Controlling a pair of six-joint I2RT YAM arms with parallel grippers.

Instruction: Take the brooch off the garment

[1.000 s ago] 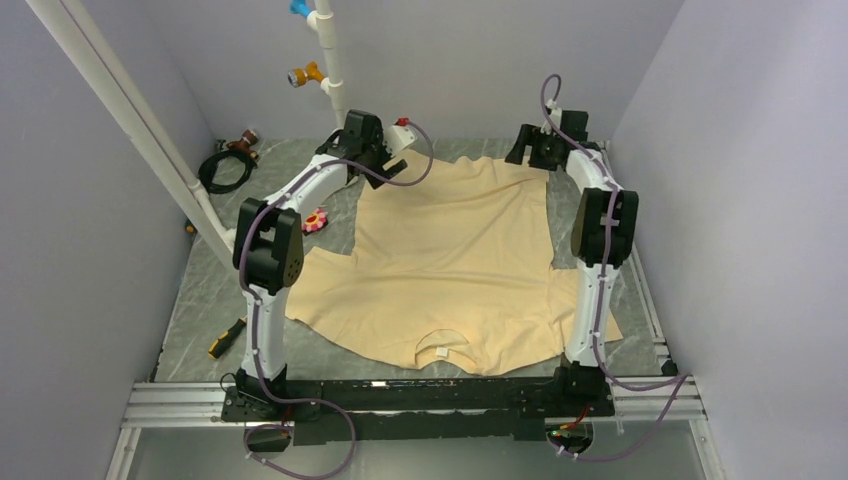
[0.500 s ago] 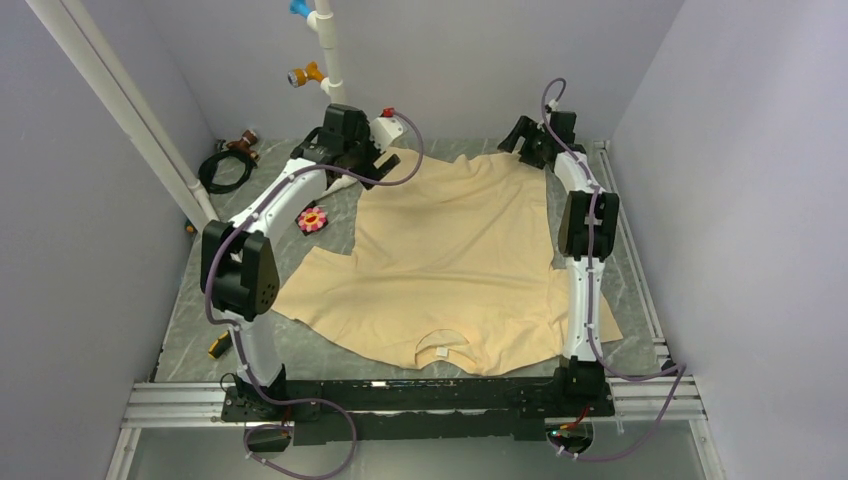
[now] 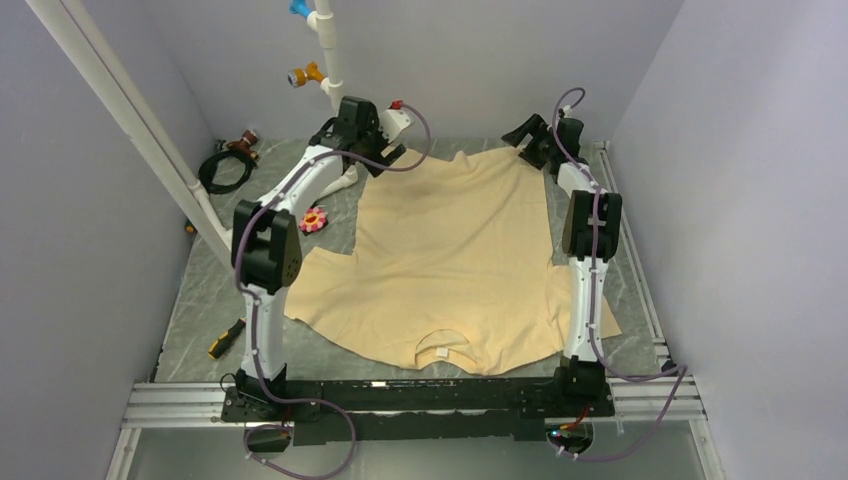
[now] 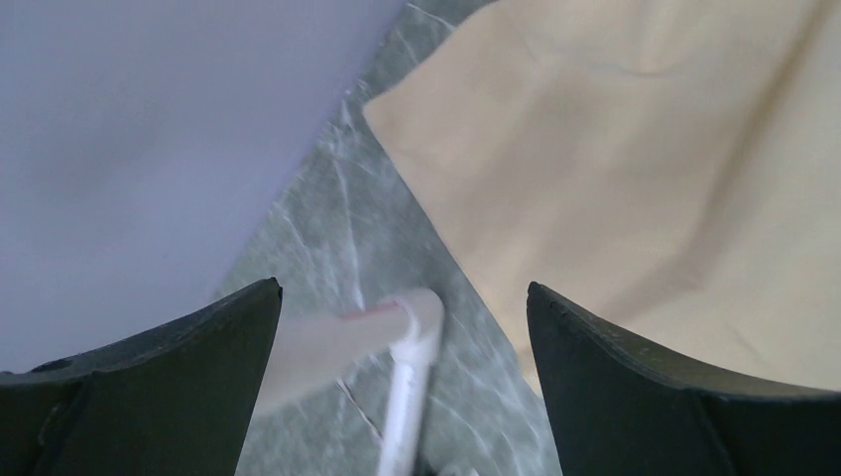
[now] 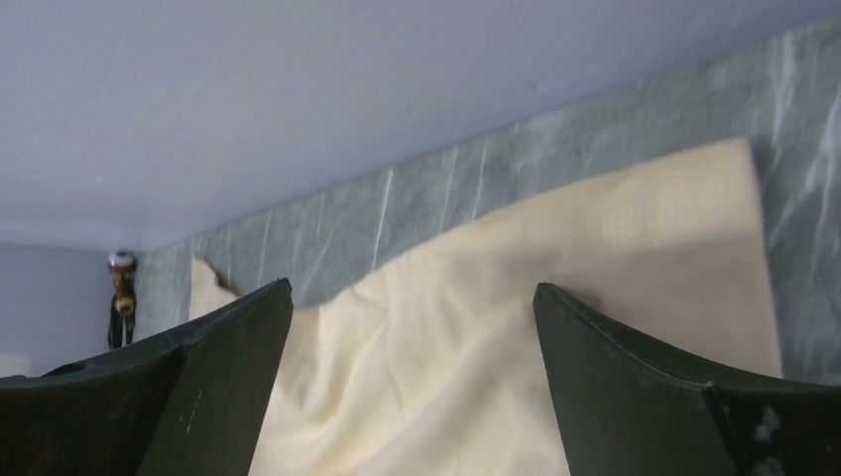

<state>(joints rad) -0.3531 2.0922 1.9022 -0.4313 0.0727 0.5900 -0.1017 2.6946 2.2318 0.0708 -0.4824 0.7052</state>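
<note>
The beige garment (image 3: 460, 250) lies spread flat on the grey table, neckline toward the arm bases. The pink flower brooch (image 3: 315, 219) lies on the bare table just left of the garment, apart from the cloth. My left gripper (image 3: 380, 155) is open and empty over the garment's far left corner; in its wrist view (image 4: 404, 286) the cloth (image 4: 645, 149) lies to the right. My right gripper (image 3: 528, 135) is open and empty at the garment's far right corner; its wrist view (image 5: 414, 286) looks along the far hem (image 5: 516, 327). No wrist view shows the brooch.
A white pipe stand (image 3: 330, 60) with blue and orange fittings rises at the back; its foot (image 4: 412, 337) shows between my left jaws. A black cable coil (image 3: 222, 165) lies far left. A yellow-black tool (image 3: 226, 338) lies near left. Walls close in on three sides.
My left arm swung out to the left and back, with its gripper staying at the far left corner. My right gripper moved farther back. The brooch has not moved.
</note>
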